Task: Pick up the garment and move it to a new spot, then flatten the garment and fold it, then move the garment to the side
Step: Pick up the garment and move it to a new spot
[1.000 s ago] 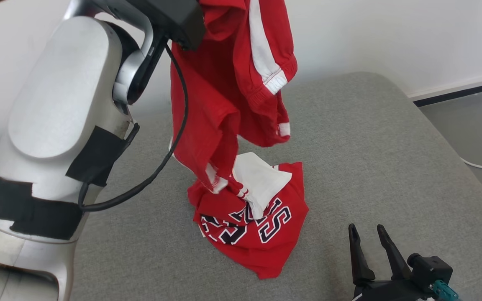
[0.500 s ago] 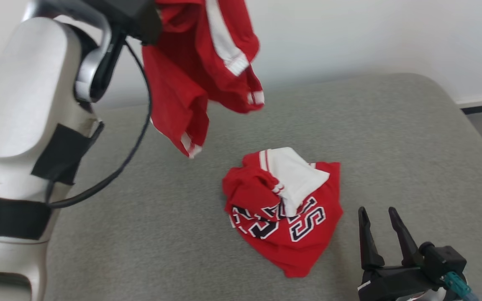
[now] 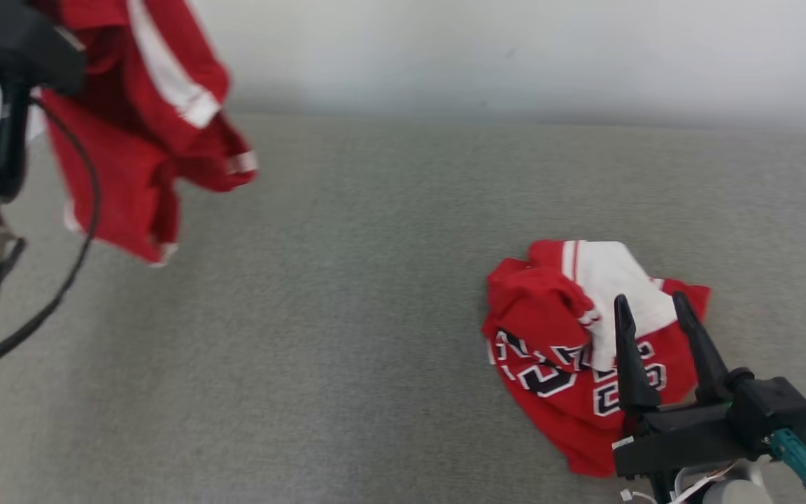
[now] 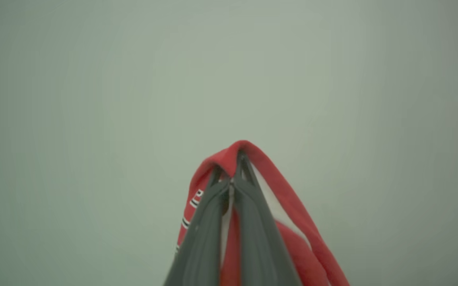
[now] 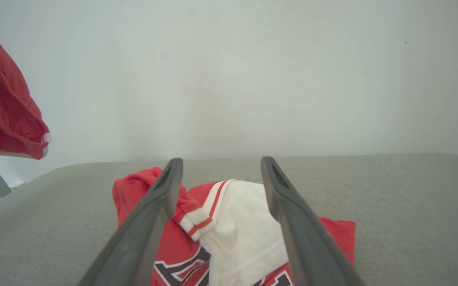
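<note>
Left gripper [image 4: 232, 174]: jaws pressed together on a fold of the red garment [image 3: 137, 140]; in the left wrist view the cloth loops over the fingertips and falls away below them.

Garment hangs over the far left corner of the grey padded surface [image 3: 347, 315]; long axis vertical, straight down from the jaws; white side stripe and white-trimmed hems bunched; lowest hem looks clear of the surface, though the gap is hard to judge.

Right gripper [image 3: 649, 301]: jaws spread wide, holding nothing; low at the near right, well apart from the hanging garment; fingers point over a crumpled jersey [image 3: 550, 315] lying near the right side of the surface.

Judgement: the set-down turns on the drop from hem to surface; bare surface lies below and to the right of the hem, between it and the jersey; left arm carries, right is too far to help unless it crosses.

Hard to make out:
- the pinch, in the head view, is out of sight beyond the upper edge; garment top cut off by that view's upper edge;
- hanging cloth motion-blurred; shorts or top, cannot tell;
- jersey's lettering partly behind the right fingers;
- black cable [image 3: 60, 294] near the hem; touching or not, unclear.
</note>
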